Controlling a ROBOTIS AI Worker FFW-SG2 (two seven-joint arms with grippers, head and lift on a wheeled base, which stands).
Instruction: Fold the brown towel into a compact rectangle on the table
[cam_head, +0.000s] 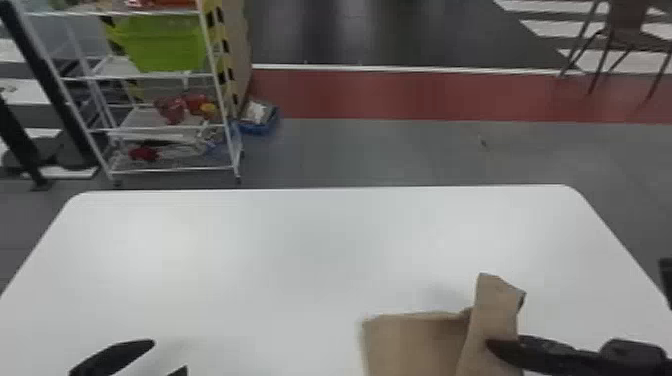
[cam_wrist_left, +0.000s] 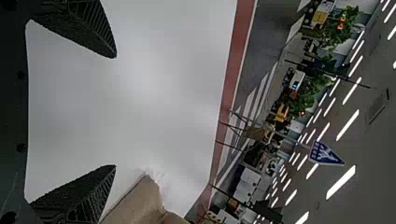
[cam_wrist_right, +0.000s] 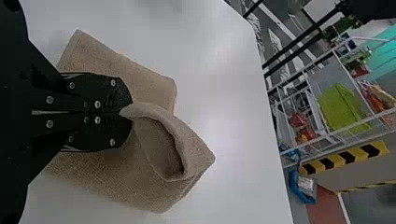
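The brown towel (cam_head: 415, 345) lies at the front right of the white table, with one part raised in a fold. My right gripper (cam_head: 492, 345) comes in from the right edge at that raised fold. In the right wrist view the right gripper (cam_wrist_right: 128, 112) is shut on a pinch of the towel (cam_wrist_right: 107, 182), and the pinched cloth loops over beyond the fingertips. At the front left, my left gripper (cam_head: 167, 356) is apart from the towel. The left wrist view has the left gripper (cam_wrist_left: 115, 112) open, nothing between its fingers, and a towel corner (cam_wrist_left: 142, 200) beside one finger.
The white table (cam_head: 300, 240) has rounded far corners. Beyond its far left stands a white wire shelf (cam_head: 165, 170) holding a green bin (cam_head: 165, 45). A blue tray (cam_head: 260, 125) is on the floor beside it, and a chair (cam_head: 630, 37) stands at the far right.
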